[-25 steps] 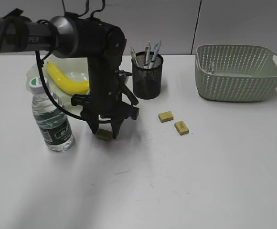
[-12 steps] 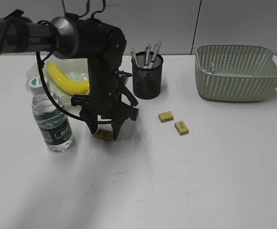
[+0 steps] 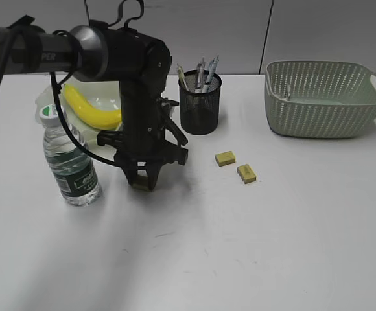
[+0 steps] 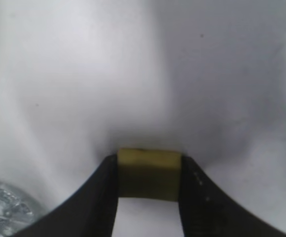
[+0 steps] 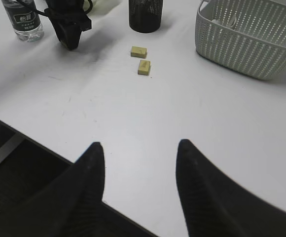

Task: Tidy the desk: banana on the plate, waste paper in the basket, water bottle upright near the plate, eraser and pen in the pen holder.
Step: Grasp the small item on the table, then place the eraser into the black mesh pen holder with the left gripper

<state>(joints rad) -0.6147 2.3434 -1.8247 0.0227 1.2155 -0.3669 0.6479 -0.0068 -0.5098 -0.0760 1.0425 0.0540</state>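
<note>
An olive-yellow eraser (image 4: 149, 174) sits clamped between the two dark fingers (image 4: 99, 197) of the left gripper (image 3: 143, 182), low at the white desk (image 3: 253, 246), just right of the upright water bottle (image 3: 69, 158) and in front of the plate (image 3: 105, 98) that holds the banana (image 3: 91, 109). The left arm reaches in from the far left, bends at the elbow and drops almost straight down, so its wrist and gripper point vertically at the desk. The left wrist view shows the grasp best: the jaws press both sides of the eraser, while the exterior view partly hides it behind the gripper. Half a second ago the fingers stood spread around the eraser; they have since drawn together on it. Two more erasers (image 3: 225, 158) (image 3: 246, 173) lie side by side, slightly apart, right of the pen holder (image 3: 199, 102), which already carries several pens (image 3: 202, 73). The basket (image 3: 324, 98) stands far right, something small and pale inside. The right gripper (image 5: 139, 163) hovers near the desk's front edge with its jaws wide apart and nothing between them.
</note>
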